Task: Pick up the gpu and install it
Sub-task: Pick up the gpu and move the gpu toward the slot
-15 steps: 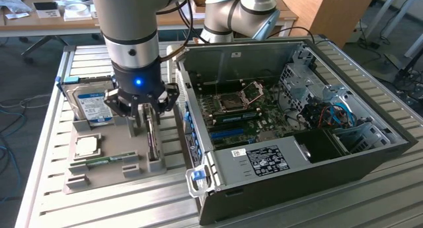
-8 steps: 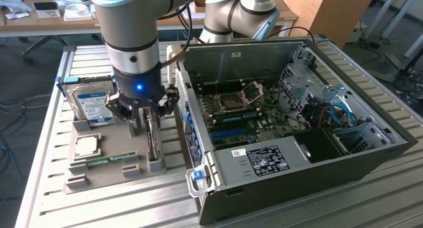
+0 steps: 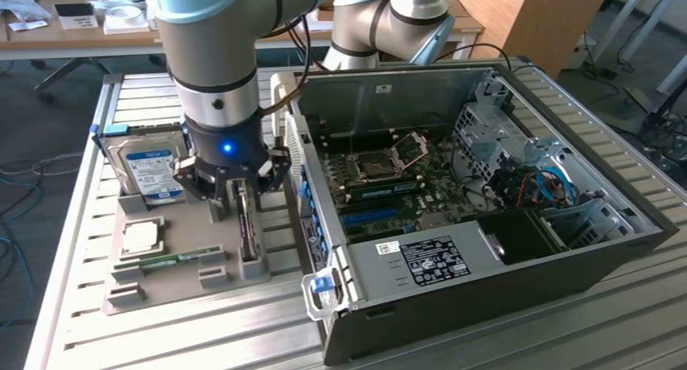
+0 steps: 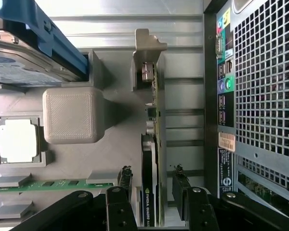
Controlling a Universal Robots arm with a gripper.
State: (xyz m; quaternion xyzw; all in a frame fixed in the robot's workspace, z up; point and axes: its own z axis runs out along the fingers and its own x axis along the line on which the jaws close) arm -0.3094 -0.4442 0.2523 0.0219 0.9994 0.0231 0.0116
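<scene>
Beside the computer case [image 3: 472, 298], we see our gripper [image 3: 238, 203], jaws wide apart, straddling the gpu [image 4: 148, 163] standing on edge in the grey tray [image 3: 180, 229].

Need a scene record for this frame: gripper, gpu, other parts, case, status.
gripper: open, low over the gpu
fingers: one on each side of the gpu, gaps visible, not clamped
gpu: standing on edge in a slot of the grey tray
other parts in tray: hard drive, CPU, RAM stick
PC case: open, beside the tray on the exterior view's right
status: gpu not yet lifted
</scene>
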